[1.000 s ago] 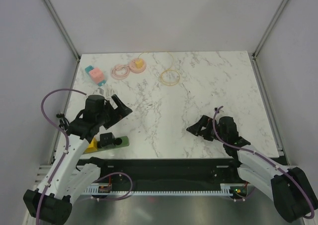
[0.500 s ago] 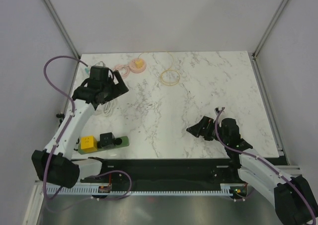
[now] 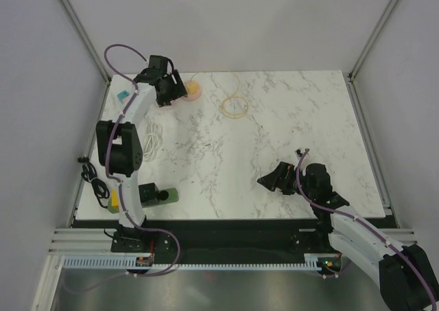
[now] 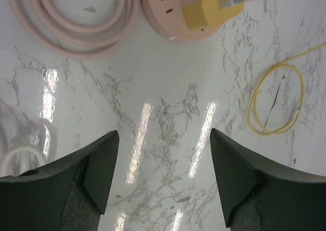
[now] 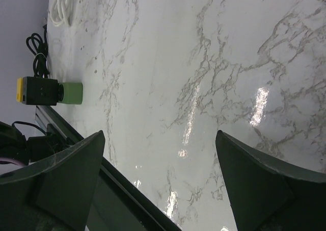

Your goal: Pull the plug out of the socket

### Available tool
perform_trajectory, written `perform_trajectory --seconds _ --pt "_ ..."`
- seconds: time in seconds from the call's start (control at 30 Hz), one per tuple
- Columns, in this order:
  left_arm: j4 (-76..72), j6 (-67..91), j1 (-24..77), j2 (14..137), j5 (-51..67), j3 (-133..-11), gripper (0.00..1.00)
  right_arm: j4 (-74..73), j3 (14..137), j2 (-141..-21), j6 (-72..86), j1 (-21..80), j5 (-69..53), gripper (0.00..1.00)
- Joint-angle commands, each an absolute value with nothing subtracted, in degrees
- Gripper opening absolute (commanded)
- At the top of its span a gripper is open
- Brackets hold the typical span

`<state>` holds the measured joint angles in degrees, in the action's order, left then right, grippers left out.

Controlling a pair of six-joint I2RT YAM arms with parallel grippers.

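Overhead, marbled tabletop (image 3: 309, 119) bearing the socket (image 4: 165, 14), seemingly plain grey walls (image 3: 41, 64) around.

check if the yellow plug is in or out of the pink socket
In: the yellow plug sits seated on the pink socket, untouched.

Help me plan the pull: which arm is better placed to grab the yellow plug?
Left. The left gripper hangs open right by the plug in the pink socket, far left. The right gripper, open too, lies far off near its base.
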<state>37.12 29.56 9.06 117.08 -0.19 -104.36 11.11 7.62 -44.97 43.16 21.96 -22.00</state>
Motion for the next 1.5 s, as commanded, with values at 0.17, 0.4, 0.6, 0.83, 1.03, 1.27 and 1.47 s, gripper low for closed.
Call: perform_trajectory --seconds 0.17,0.4,0.6,0.83,1.03,1.27,1.47 --pt "32.9 31.6 0.4 129.9 12.9 -117.0 0.75 8.8 8.2 -44.5 38.5 21.9 -21.2 0.98" --pt "30.5 27.6 0.1 135.0 15.9 -122.4 0.75 9.2 9.6 -46.7 38.0 21.9 -21.6 0.98" --pt "30.2 22.6 0.2 138.2 15.2 -126.1 0.76 9.8 9.5 -46.8 38.2 21.9 -21.4 0.98" --pt "30.3 28.8 0.2 142.3 18.9 -127.0 0.74 11.8 8.4 -46.6 39.2 21.9 -20.9 0.98" --pt "30.4 33.9 0.2 144.6 22.1 -126.6 0.69 13.2 8.3 -47.8 39.4 21.9 -21.1 0.98" --pt "30.4 38.7 0.2 143.0 26.5 -118.7 0.56 16.9 7.5 -51.1 40.0 21.9 -21.3 0.98" --pt "30.6 36.0 1.1 138.4 23.7 -110.8 0.42 20.7 7.1 -54.0 41.6 21.8 -23.2 0.98"
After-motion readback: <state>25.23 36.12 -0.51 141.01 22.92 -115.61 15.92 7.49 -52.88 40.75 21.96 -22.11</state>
